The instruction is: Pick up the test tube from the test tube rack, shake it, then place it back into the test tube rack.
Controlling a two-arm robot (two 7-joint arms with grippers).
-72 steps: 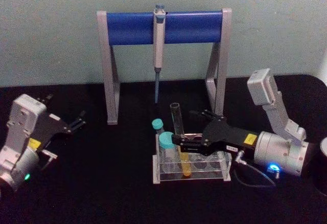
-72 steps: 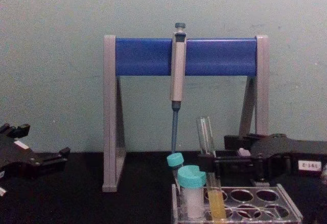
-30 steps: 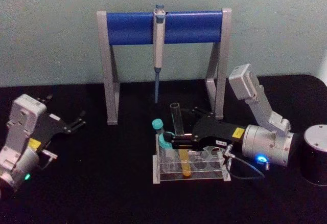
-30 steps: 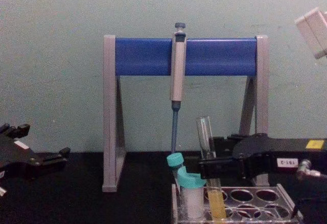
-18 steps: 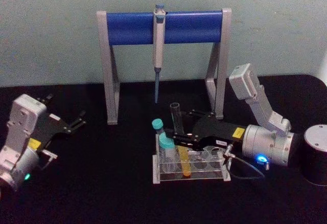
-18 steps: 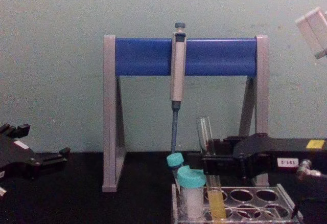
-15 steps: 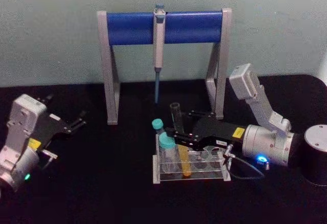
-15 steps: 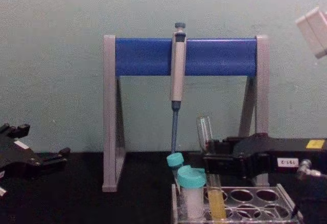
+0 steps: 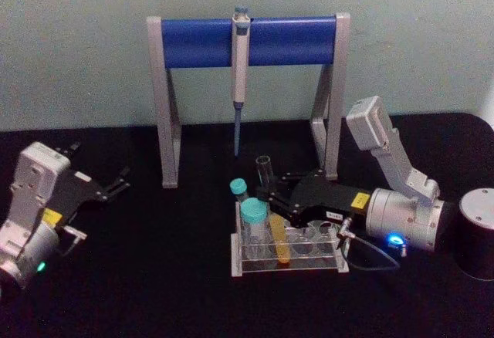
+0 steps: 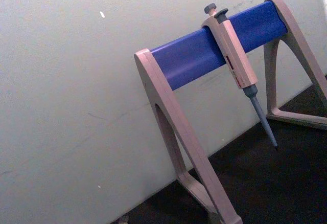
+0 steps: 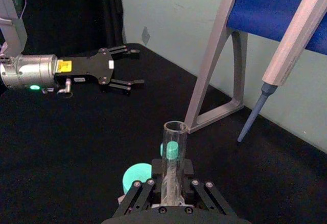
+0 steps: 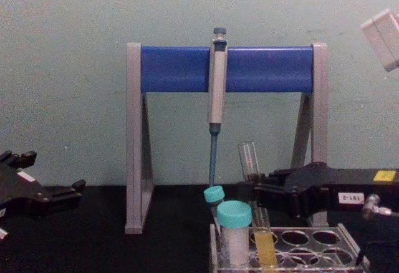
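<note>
The rack [image 12: 352, 251] loses its base to the chest view's lower edge. Above the rack, the right claw [image 9: 272, 197] covers the middle of the tube [image 9: 264, 172]; its hold there cannot be judged. Far left of the rack, the left claw [image 12: 55, 172] has its body cropped.

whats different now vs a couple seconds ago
The right claw was open at the test tube, just above the test tube rack, and now looks shut on it. The tube has not lifted; its liquid end sits in the rack. The open left claw and the teal-capped tubes stayed put.
</note>
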